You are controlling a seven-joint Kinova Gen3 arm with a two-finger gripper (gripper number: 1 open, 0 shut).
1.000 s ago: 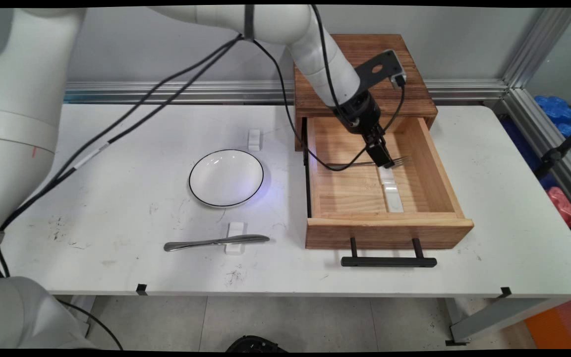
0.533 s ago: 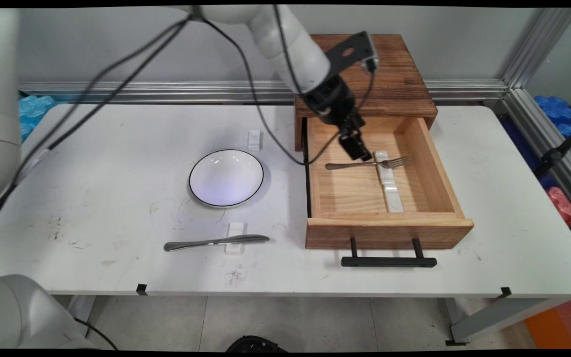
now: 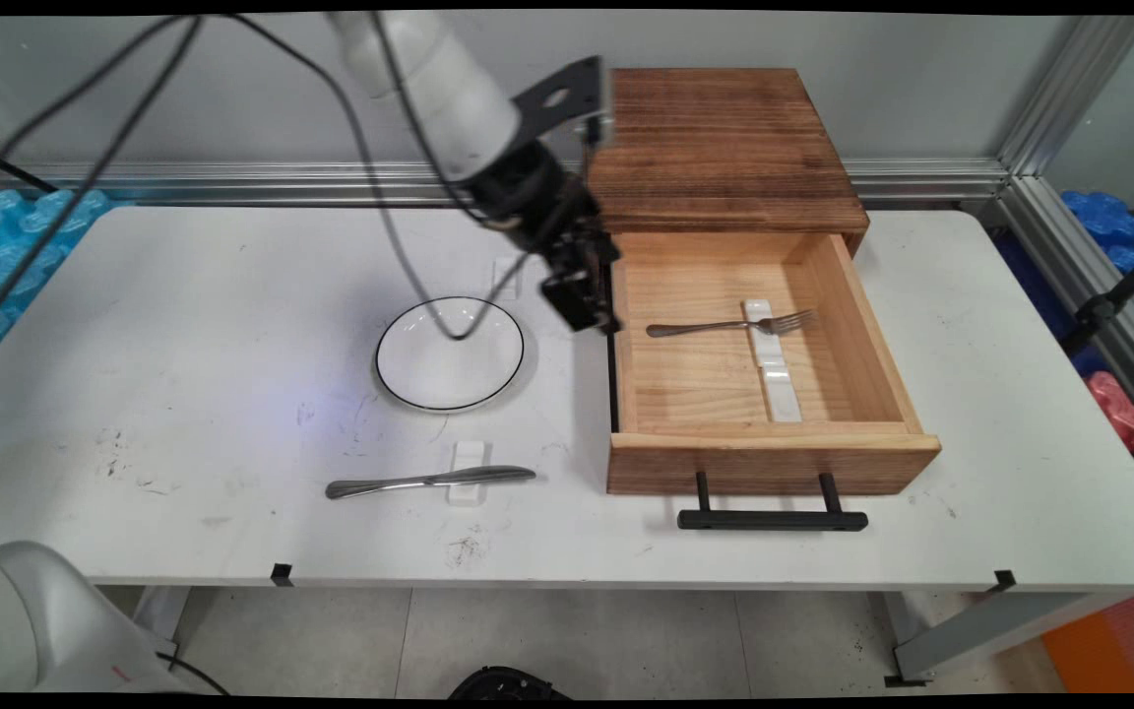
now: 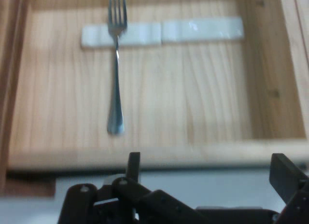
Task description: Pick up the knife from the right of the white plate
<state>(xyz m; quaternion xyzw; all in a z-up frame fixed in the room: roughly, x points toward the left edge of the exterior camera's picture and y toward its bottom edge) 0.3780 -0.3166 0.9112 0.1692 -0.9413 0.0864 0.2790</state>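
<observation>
My gripper (image 3: 587, 313) hangs just outside the left wall of an open wooden drawer (image 3: 774, 458), between it and a white plate (image 3: 449, 354). In the hand view my gripper (image 4: 207, 167) is open, with nothing between its fingers (image 4: 133, 162). A metal fork (image 3: 724, 325) lies inside the drawer, its tines resting on a long white rest (image 3: 772, 369). Seen from the hand, the fork (image 4: 116, 74) lies beyond the drawer's wall (image 4: 145, 157), handle towards me, tines across the white rest (image 4: 193, 31).
A table knife (image 3: 429, 481) lies on a small white rest (image 3: 467, 458) near the front edge. Another small white rest (image 3: 505, 276) stands behind the plate. The wooden cabinet (image 3: 724, 138) stands at the back; the drawer's black handle (image 3: 772, 519) juts forward.
My gripper has risen out of the drawer and swung left, away from the fork, to just outside the drawer's left wall. The fork stays on its rest.
</observation>
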